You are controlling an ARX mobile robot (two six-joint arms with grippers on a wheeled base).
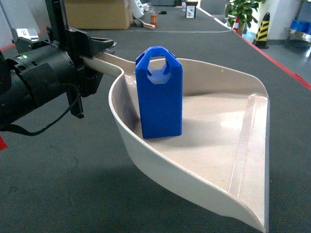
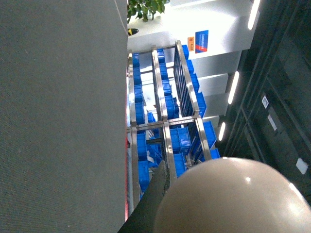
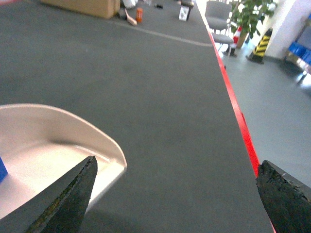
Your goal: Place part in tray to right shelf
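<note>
The bright-blue part (image 1: 160, 94) stands upright inside the beige tray (image 1: 214, 160), near its back wall. My left gripper (image 1: 95, 57) is shut on the tray's handle (image 1: 108, 62) and holds the tray above the dark table top. In the left wrist view the tray's rounded back (image 2: 233, 199) fills the lower right beside one black finger (image 2: 153, 199). My right gripper (image 3: 176, 165) is open with nothing in it, just right of the tray's rim (image 3: 104, 138). A sliver of the part (image 3: 1, 171) shows at the left edge. A silver steel-framed shelf (image 2: 165, 121) stands far off.
Blue crates (image 2: 182, 138) fill the far rack. A red line (image 3: 238, 116) edges the dark table top on the right. A cardboard box (image 1: 97, 13), a chair (image 3: 217, 12), a potted plant (image 1: 244, 10) and a striped bollard (image 1: 263, 30) stand far behind.
</note>
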